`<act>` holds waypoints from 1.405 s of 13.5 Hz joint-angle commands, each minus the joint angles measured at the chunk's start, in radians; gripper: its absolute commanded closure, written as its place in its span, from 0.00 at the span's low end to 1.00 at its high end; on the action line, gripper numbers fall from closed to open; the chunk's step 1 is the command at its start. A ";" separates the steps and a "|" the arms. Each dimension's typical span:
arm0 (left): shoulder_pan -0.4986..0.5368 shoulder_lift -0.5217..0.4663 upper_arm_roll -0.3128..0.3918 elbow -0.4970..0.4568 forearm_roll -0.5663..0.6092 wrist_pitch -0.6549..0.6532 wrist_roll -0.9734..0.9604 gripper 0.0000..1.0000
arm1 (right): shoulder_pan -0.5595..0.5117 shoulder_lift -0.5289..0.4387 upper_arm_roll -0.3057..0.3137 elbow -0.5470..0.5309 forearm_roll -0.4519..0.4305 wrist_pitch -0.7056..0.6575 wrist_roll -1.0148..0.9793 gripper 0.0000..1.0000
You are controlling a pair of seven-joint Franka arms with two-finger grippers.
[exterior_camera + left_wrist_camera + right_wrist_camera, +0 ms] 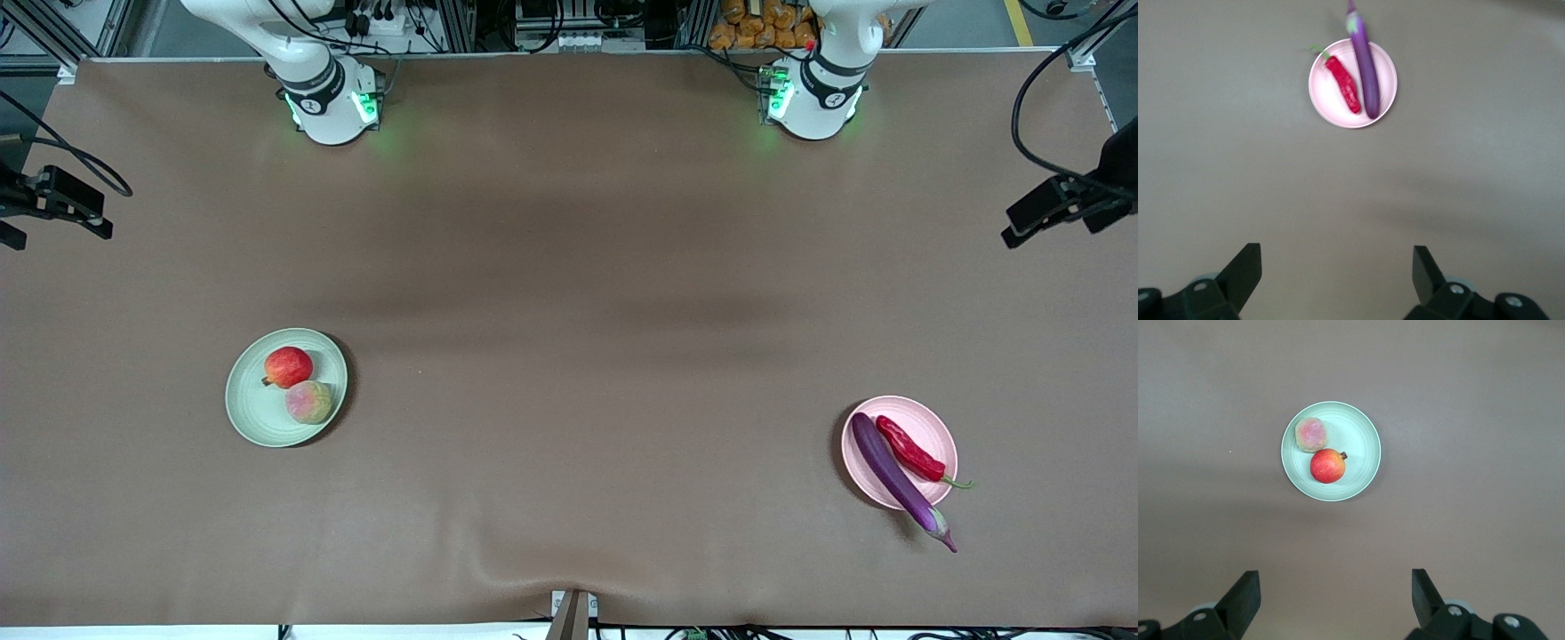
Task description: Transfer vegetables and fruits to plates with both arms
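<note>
Both plates [1338, 107] [1361, 440] lie well apart from each open hand [1337, 280] [1336, 600].

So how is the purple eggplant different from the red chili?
The eggplant is purple, smooth and longer, its tip poking past the pink plate rim. The chili pepper is red, wrinkled and shorter, with only its thin green stem reaching past the rim. Both lie side by side on that plate.

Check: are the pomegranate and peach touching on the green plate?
Touching: in the right wrist view the pomegranate and peach meet with no green plate showing between.
</note>
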 commanded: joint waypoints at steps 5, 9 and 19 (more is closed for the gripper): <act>-0.036 -0.017 0.045 -0.008 -0.031 0.016 0.018 0.00 | -0.021 0.011 0.017 0.022 -0.021 -0.031 -0.013 0.00; -0.038 -0.026 0.013 -0.011 -0.037 -0.047 0.008 0.00 | -0.021 0.010 0.017 0.022 -0.021 -0.031 -0.018 0.00; -0.030 -0.021 -0.021 0.034 -0.023 -0.076 0.015 0.00 | -0.027 0.010 0.015 0.022 0.046 -0.048 0.002 0.00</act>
